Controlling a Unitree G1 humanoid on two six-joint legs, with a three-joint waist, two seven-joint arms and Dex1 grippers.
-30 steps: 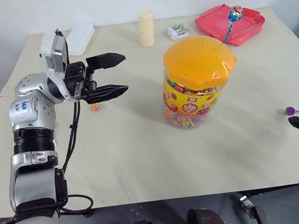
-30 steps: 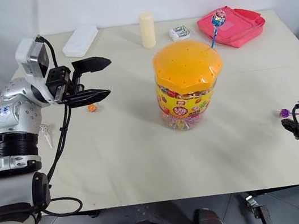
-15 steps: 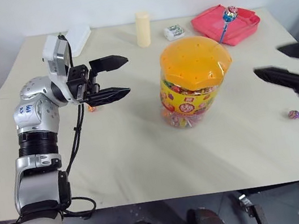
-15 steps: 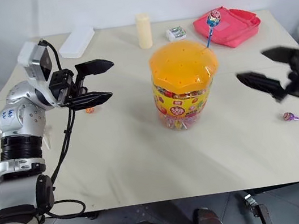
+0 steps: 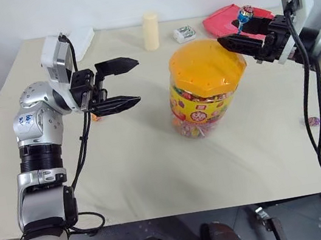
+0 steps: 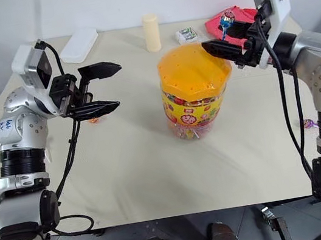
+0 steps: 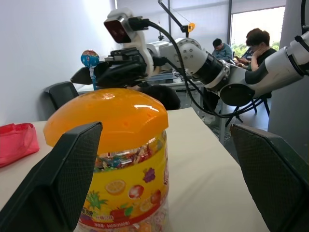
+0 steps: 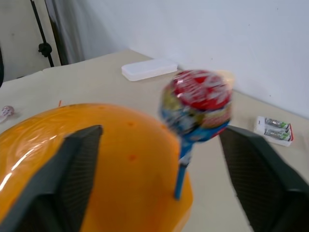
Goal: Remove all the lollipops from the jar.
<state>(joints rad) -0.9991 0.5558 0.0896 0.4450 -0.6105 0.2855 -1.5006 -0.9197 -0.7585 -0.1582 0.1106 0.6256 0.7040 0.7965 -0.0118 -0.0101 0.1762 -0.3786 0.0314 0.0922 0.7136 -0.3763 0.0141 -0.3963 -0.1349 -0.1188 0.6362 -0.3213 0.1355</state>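
The jar (image 5: 205, 101) stands mid-table, a clear tub with a yellow-red label and a domed orange lid (image 5: 207, 66). A blue-red lollipop (image 5: 245, 14) stands upright with its stick in the lid's far right edge. My right gripper (image 5: 229, 33) hovers level at that edge, open, one finger on each side of the lollipop (image 8: 195, 104) and apart from it. To the left of the jar, my left gripper (image 5: 137, 81) is held open with nothing in it. A purple lollipop (image 6: 308, 124) lies on the table at the right. An orange one (image 6: 93, 120) lies behind the left gripper.
A cream cylinder (image 5: 150, 30), a white box (image 5: 82, 37), a small packet (image 5: 185, 33) and a red pouch (image 5: 224, 20) line the far side of the table. In the left wrist view, people (image 7: 256, 41) sit in the background.
My right arm swung up from the table's right edge and in to the jar's lid, its fingers now flanking the blue-red lollipop. The left arm has held still.
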